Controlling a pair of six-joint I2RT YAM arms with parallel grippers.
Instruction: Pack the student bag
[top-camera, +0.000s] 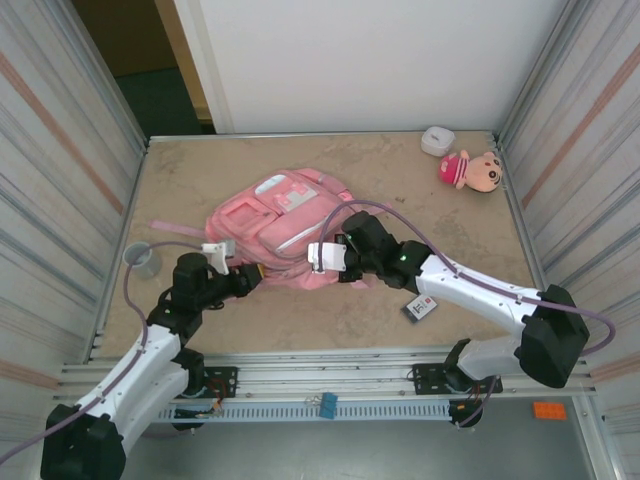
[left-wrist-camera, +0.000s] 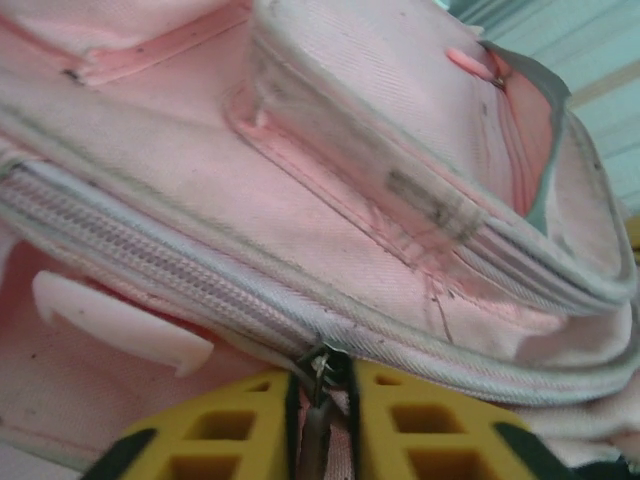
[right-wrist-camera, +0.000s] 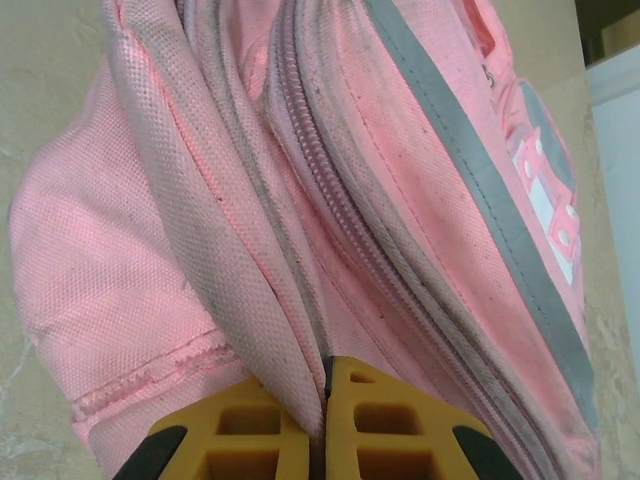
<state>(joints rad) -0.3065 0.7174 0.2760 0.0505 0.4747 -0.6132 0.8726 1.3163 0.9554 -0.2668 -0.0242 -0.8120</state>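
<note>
The student bag (top-camera: 285, 225), a big pink backpack with white trim, lies on its back in the middle of the table. My left gripper (top-camera: 256, 273) is at its near left edge. In the left wrist view its yellow fingers (left-wrist-camera: 250, 420) are closing on the metal zipper pull (left-wrist-camera: 322, 368) of the bag's long main zipper (left-wrist-camera: 150, 265). My right gripper (top-camera: 332, 268) is at the bag's near right edge. There the yellow fingers (right-wrist-camera: 390, 420) are shut on a fold of the bag's pink fabric (right-wrist-camera: 200, 260) beside a closed zipper (right-wrist-camera: 330, 200).
A pink-clothed plush doll (top-camera: 470, 170) and a small white case (top-camera: 437, 140) lie at the back right. A grey cup (top-camera: 143, 260) stands at the left edge. A small dark card (top-camera: 420, 308) lies under my right forearm. Corrugated walls close both sides.
</note>
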